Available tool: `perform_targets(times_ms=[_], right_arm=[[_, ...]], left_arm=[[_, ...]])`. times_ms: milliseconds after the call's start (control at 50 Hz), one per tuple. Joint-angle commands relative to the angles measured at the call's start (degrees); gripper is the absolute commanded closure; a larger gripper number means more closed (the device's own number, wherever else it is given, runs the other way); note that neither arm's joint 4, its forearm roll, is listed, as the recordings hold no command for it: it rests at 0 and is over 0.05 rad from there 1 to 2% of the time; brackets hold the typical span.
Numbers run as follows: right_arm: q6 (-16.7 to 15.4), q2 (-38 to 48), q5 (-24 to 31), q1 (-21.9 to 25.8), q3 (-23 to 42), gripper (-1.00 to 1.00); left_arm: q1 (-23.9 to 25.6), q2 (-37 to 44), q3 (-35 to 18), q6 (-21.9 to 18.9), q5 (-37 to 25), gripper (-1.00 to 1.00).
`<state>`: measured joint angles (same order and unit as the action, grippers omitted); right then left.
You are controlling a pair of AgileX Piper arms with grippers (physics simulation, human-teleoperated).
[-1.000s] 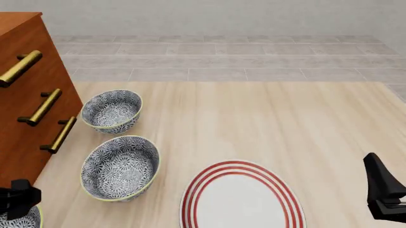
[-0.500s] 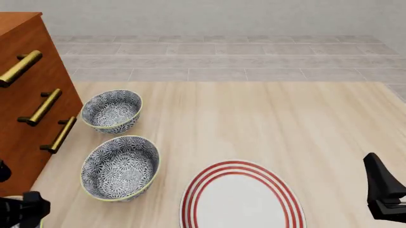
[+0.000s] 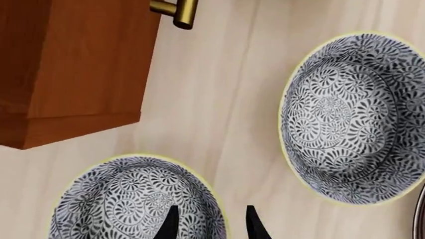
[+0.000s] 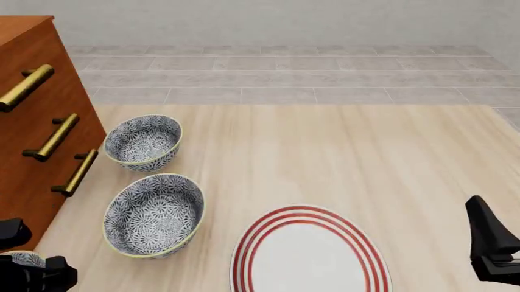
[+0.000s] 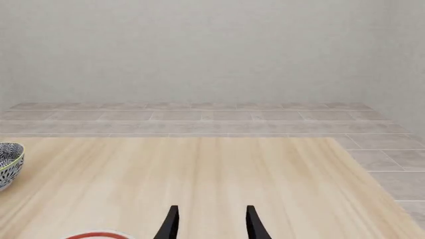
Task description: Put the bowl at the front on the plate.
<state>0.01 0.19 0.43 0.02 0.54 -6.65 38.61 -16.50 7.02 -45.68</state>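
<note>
On the wooden table [image 4: 341, 152] lies the plate [image 4: 309, 255] with red rings, near the front edge. Two patterned bowls stand left of it: the middle bowl [image 4: 154, 214] and the far bowl [image 4: 144, 142], beside a brown cabinet [image 4: 33, 121] with brass handles. The bowl [image 4: 24, 260] at the bottom left corner is mostly hidden by the left gripper [image 4: 33, 275]. The right gripper [image 4: 491, 243] is at the right edge.

Upright patterned bowl [image 3: 133, 199], plate [image 4: 309, 252] apart.

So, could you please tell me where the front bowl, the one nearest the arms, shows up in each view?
Front view: front bowl a sliver at bottom left, behind the left gripper.
Left wrist view: under the fingers.
Right wrist view: not in it.
Shared landmark: middle bowl.
</note>
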Motion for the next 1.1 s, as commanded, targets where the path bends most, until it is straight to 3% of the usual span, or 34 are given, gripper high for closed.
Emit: perform_targets(times_ms=[20, 620, 640, 1040, 1100], right_arm=[[0.0, 0.0, -0.2, 0.0, -0.1, -1.00], [0.0, 0.0, -0.2, 0.0, -0.1, -1.00], [0.0, 0.0, -0.2, 0.0, -0.1, -1.00], [0.0, 0.0, -0.1, 0.0, -0.1, -1.00], [0.0, 0.0, -0.2, 0.0, -0.1, -1.00]], left_arm=[[-0.4, 3.8, 3.0, 0.3, 5.7, -1.00], [-0.5, 9.6, 6.4, 1.3, 12.6, -1.00], [-0.6, 9.5, 6.5, 1.2, 12.5, 1.00], [2.9, -0.7, 2.9, 5.2, 0.2, 1.00], [5.4, -3.3, 1.5, 8.4, -2.9, 1.00]])
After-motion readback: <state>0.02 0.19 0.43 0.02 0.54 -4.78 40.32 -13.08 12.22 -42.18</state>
